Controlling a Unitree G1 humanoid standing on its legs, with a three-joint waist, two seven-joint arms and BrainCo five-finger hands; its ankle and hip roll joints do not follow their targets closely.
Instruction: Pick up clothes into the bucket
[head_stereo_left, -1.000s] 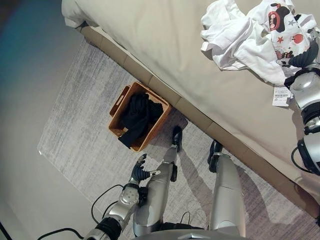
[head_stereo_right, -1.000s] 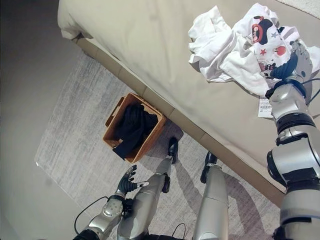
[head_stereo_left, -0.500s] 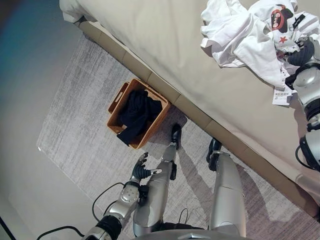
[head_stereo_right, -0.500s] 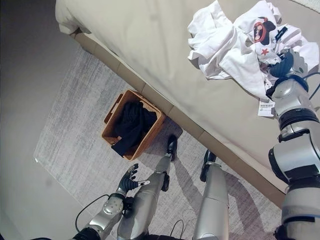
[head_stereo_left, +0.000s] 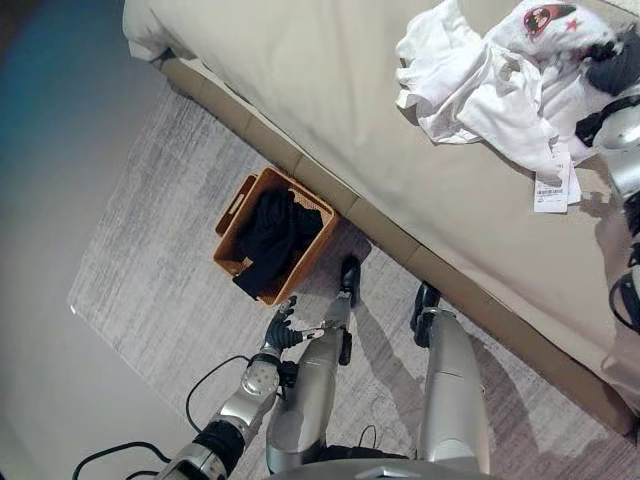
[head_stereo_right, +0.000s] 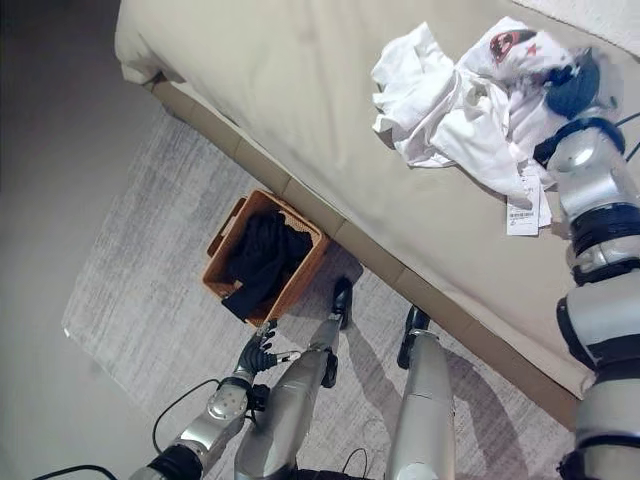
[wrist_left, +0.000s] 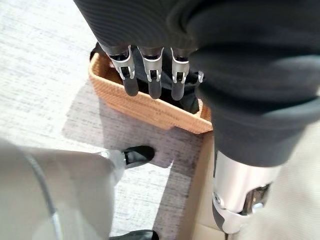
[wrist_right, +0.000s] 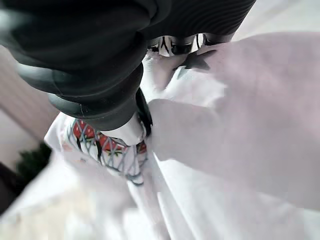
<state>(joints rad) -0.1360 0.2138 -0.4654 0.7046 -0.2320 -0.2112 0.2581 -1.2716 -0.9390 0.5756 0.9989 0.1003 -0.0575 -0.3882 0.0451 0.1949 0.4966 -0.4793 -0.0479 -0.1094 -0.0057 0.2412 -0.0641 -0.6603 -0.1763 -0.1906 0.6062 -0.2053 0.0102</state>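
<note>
I judge one dark garment (head_stereo_left: 270, 232) is already in the wicker basket (head_stereo_left: 229, 212) on the rug, while my right hand (head_stereo_right: 574, 88) digs into the white clothes (head_stereo_left: 480, 85) far right on the bed, its grip hidden, and my left hand (head_stereo_left: 280, 331) hangs relaxed.

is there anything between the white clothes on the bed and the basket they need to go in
Nothing visible blocks the way. The white clothes lie on the bed under the right hand; the basket stands on the rug beside the bed's edge, its top open, with dark clothes already inside.
</note>
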